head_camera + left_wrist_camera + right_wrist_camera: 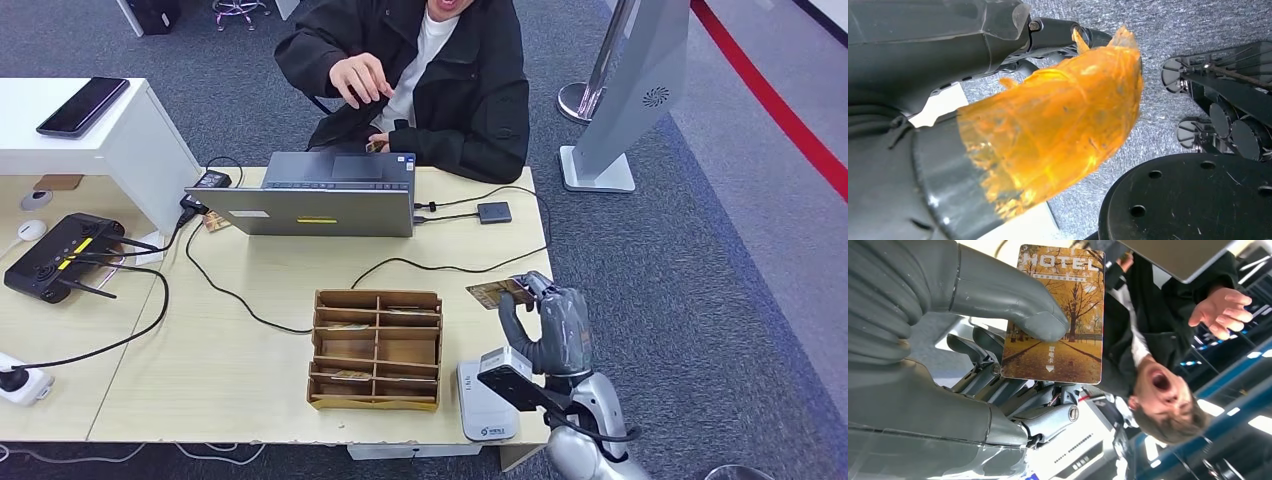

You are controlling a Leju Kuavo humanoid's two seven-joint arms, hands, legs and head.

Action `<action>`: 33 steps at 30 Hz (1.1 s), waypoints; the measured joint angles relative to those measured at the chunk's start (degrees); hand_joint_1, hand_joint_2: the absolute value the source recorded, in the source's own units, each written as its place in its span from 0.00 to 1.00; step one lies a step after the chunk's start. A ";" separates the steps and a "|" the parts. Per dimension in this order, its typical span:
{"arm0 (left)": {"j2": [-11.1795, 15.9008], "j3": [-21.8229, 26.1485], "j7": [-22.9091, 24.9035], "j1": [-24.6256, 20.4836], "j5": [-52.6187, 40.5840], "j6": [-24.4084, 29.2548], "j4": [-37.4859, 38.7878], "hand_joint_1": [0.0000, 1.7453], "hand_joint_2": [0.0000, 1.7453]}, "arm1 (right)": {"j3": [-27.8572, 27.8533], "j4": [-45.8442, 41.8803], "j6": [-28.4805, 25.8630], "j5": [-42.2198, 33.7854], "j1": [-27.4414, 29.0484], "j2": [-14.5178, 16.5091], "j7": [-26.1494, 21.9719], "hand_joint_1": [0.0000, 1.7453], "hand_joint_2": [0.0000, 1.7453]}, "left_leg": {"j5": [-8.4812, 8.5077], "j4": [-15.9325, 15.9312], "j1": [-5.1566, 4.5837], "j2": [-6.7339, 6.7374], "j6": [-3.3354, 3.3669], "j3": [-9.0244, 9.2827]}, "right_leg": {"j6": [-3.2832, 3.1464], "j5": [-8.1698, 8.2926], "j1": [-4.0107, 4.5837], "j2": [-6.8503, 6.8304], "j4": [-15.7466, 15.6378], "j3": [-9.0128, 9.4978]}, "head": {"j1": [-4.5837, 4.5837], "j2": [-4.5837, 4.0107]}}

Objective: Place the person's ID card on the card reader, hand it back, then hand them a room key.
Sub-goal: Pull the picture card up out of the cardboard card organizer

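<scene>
here the right hand is raised over the near right corner of the desk, thumb and fingers clamped on a key card. the card's face shows autumn trees and the word hotel; in the head view the card sticks out leftward from the hand, roughly flat, above the bare desk between the cardboard organiser and the desk's right edge. just near of the hand, the white card reader lies at the near right edge, partly behind the wrist. the organiser sits left of the reader, with some cards lying in a few of its compartments. farther back stands a grey laptop, and behind it sits a person in a dark jacket, one hand lifted at chest height, the other low near a small card-like thing that is too small to tell. a black router lies at far left. the left hand hangs over grey carpet, wrapped in orange film; i cannot tell how its fingers lie.
</scene>
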 joint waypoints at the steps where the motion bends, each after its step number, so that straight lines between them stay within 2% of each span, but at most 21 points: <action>1: 0.01 0.21 -0.01 0.00 -0.24 -0.03 0.00 0.00 0.00 | 0.15 -0.13 -0.11 0.07 -0.22 0.01 -0.10 1.00 1.00 | 0.00 0.00 0.00 0.00 0.00 0.00 | 0.00 0.00 0.00 0.00 0.00 0.00 | 0.01 0.00; 9: 0.09 1.57 -0.01 -0.03 -2.40 -0.38 0.00 0.00 0.00 | 1.72 -0.65 -1.01 2.53 -2.67 0.07 -0.53 1.00 1.00 | 0.00 0.00 0.00 0.00 0.00 0.01 | 0.00 0.00 0.00 0.00 0.00 0.00 | 0.01 0.00; 20: 0.59 3.07 0.00 -0.19 -5.76 -0.50 0.00 0.00 0.00 | 3.84 -0.24 -4.36 10.45 -5.85 0.43 1.04 1.00 1.00 | 0.00 0.00 0.00 0.00 0.00 0.01 | 0.00 0.00 0.00 0.00 0.01 0.00 | 0.00 0.00; 27: 0.91 3.95 0.37 -0.69 -8.29 -0.52 0.00 0.00 0.00 | 4.49 0.89 -7.31 20.88 -7.70 1.13 4.87 1.00 1.00 | 0.01 0.00 0.00 0.00 0.00 0.02 | -0.01 0.00 0.00 -0.01 0.01 0.00 | 0.02 0.00; 33: 1.07 4.54 0.55 -1.15 -9.65 -0.52 0.00 0.00 0.00 | 4.96 2.12 -7.47 25.41 -9.02 1.62 7.21 1.00 1.00 | 0.01 0.00 0.00 0.00 0.00 0.02 | -0.01 0.00 0.00 -0.01 0.02 0.00 | 0.01 0.00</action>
